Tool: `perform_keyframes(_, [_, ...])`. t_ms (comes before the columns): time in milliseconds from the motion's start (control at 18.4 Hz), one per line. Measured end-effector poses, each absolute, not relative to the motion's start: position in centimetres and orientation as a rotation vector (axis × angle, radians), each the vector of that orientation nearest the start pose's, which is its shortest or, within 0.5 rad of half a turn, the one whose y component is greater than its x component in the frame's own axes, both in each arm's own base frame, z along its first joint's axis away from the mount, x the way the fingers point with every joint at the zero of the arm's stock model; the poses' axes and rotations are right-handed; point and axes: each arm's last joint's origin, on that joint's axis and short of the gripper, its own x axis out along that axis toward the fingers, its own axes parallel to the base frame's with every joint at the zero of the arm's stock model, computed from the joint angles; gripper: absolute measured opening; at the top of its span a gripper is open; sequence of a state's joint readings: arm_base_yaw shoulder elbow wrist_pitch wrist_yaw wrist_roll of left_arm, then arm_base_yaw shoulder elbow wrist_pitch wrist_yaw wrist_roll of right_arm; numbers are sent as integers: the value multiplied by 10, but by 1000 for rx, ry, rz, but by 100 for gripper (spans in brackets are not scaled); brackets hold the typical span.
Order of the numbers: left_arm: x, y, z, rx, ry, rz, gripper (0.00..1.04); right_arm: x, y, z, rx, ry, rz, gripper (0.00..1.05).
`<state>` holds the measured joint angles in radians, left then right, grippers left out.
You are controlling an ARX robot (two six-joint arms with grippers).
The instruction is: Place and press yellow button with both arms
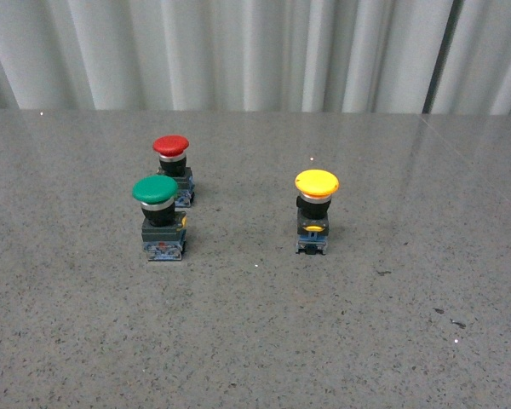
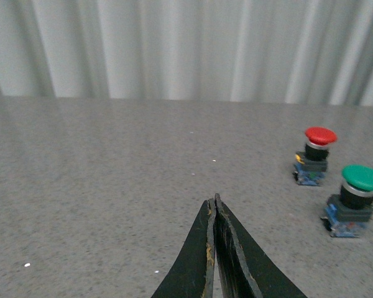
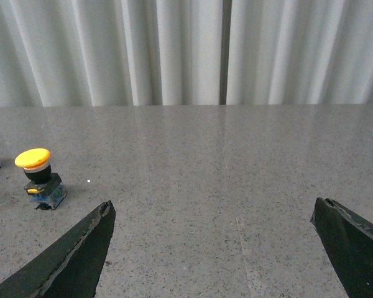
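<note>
grey speckled tabletop (image 1: 255, 341), faintly glossy, red-capped button (image 1: 174, 170) stood upright at the back left, green-capped button (image 1: 160, 217) set just in front of it, near but apart, yellow button (image 1: 315, 213) placed upright well apart to the right

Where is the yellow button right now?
In the front view, the yellow button stands upright on the grey table, right of the middle, well apart from the green button and red button further left.
</note>
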<state>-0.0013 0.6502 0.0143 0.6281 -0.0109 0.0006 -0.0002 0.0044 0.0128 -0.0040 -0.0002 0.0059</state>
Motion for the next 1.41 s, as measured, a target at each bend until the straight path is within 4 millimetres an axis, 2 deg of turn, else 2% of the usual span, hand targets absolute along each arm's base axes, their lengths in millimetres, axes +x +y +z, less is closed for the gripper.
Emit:
perform_keyframes(652, [115, 0, 171, 1, -15, -1, 2, 97, 0, 167, 6, -4, 0, 98])
perform_keyframes(1033, [108, 0, 171, 1, -15, -1, 2, 97, 0, 167, 6, -4, 0, 98])
perform_keyframes(1141, [98, 0, 165, 1, 25, 0, 2, 97, 0, 167, 6, -4, 0, 98])
perform_keyframes(1196, [97, 0, 170, 1, -24, -1, 2, 97, 0, 167, 6, -4, 0, 98])
perform_keyframes(1413, [98, 0, 167, 1, -3, -1, 2, 97, 0, 167, 6, -4, 0, 98])
